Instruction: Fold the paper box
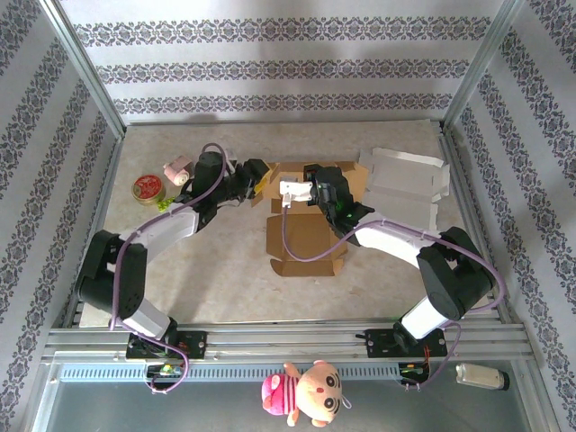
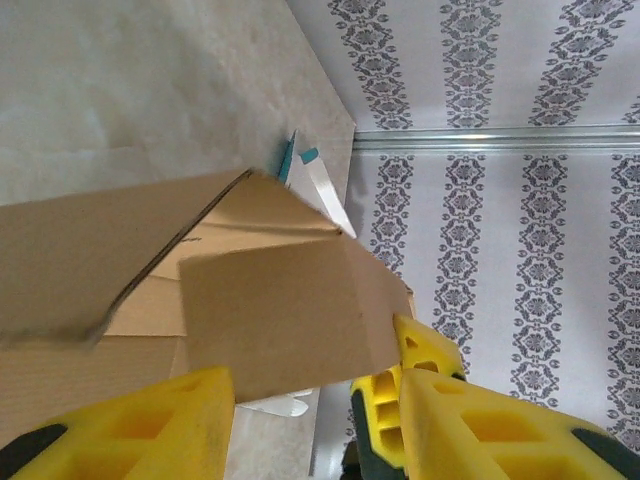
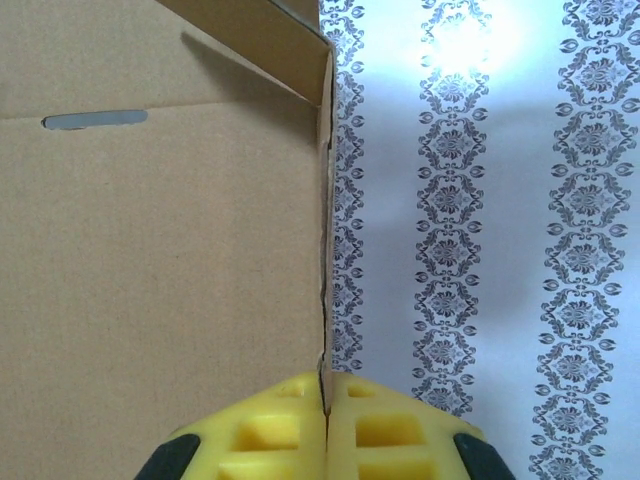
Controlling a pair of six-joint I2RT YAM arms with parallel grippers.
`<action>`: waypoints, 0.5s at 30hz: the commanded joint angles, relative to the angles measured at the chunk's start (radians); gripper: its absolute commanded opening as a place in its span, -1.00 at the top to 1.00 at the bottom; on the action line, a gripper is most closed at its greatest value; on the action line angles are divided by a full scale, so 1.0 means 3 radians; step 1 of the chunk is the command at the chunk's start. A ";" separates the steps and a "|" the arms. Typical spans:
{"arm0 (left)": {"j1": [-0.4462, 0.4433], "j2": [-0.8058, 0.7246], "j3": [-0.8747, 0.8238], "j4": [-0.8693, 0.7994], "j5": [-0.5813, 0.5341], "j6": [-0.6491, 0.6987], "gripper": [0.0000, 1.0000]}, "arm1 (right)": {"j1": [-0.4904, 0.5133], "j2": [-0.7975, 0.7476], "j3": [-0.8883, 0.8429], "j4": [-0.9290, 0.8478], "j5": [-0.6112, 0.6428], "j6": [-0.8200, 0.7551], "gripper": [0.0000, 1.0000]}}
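Folding up the sides of the paper box (image 1: 304,236), mid-table. At its 12 o'clock end, pinching it tight with the right gripper (image 3: 325,400). At 10 o'clock, left gripper (image 2: 300,400) just short of a flap (image 2: 290,320), fingers apart; not squeezing. Next, probably: push that flap inward, gently.

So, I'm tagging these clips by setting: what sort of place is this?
Probably a robot lab cell: aluminium frame, patterned backdrop panels, left arm and right arm bolted at the table edge.
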 commanded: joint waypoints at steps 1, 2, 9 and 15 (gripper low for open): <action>-0.0048 0.0225 0.0217 0.0405 0.0211 -0.0113 0.06 | 0.0038 -0.0076 -0.0054 0.0201 0.0006 -0.0073 0.90; -0.0071 0.0289 0.0244 0.0482 0.0230 -0.0148 0.06 | 0.0035 -0.0074 -0.0045 0.0202 0.0012 -0.0070 0.91; -0.0170 0.0564 0.0397 0.0631 0.0232 -0.0183 0.14 | 0.0055 -0.0030 -0.0037 0.0211 -0.0007 -0.0066 0.90; -0.0193 0.0681 0.0438 0.0610 0.0231 -0.0122 0.39 | 0.0059 -0.0040 -0.0099 0.0196 -0.0023 -0.0013 0.89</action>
